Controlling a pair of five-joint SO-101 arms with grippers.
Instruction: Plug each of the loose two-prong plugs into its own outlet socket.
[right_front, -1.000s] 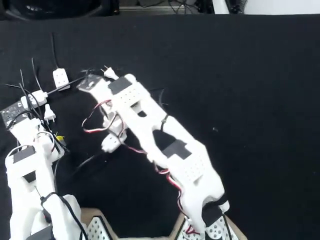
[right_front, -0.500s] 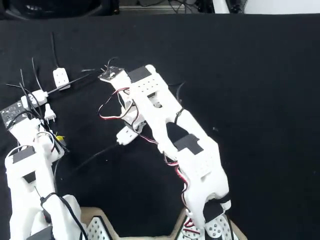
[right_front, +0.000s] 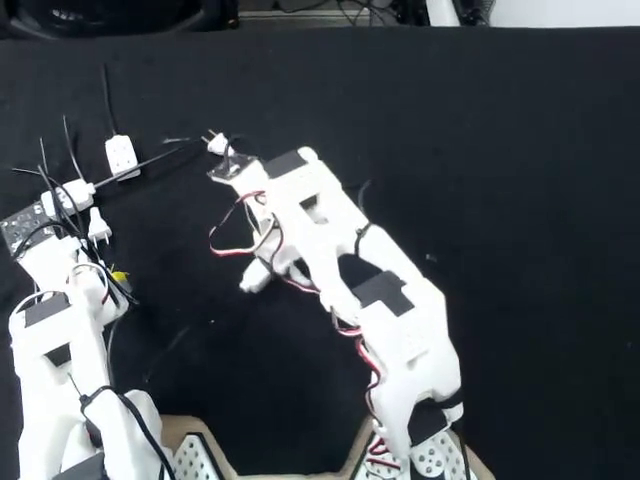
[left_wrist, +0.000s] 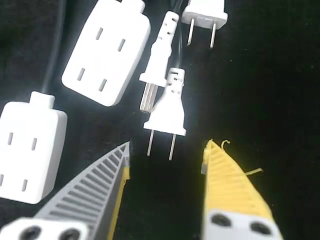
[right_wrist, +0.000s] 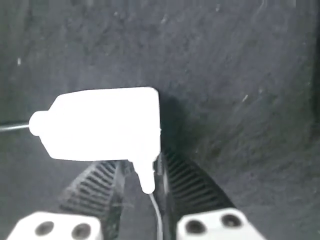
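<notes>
The left arm (right_front: 55, 330) stands at the left edge of the black desk (right_front: 500, 150), its wrist over a cluster of white parts. In its wrist view the left jaws are wide apart, one grey and one yellow, and hold nothing. A loose plug (left_wrist: 167, 112) lies on the desk just beyond their tips. Its two prongs point back into the gap and touch neither jaw. A second plug (left_wrist: 159, 65) lies tilted against the cable end of the first. A third plug (left_wrist: 204, 17) sits farther out, prongs turned the same way as the first. Beside these plugs lie two outlets, slots facing up. One outlet (left_wrist: 107, 50) is near the second plug, and the other outlet (left_wrist: 27, 142) is just beside the grey jaw. Thin black cables (right_front: 150, 160) trail from this cluster across the desk toward the middle. The right arm (right_front: 340, 290) stretches from the near edge up and to the left, ending right of the cluster. The right jaws are narrow, pinching a small stub of a held plug (right_wrist: 100, 125). A white outlet, up against the plug, sticks out past the tips, and a thin cable leaves its far end. From above, the held plug lies well apart from the cluster's outlets. Whether it rests on the desk or hangs above it, I cannot tell.
</notes>
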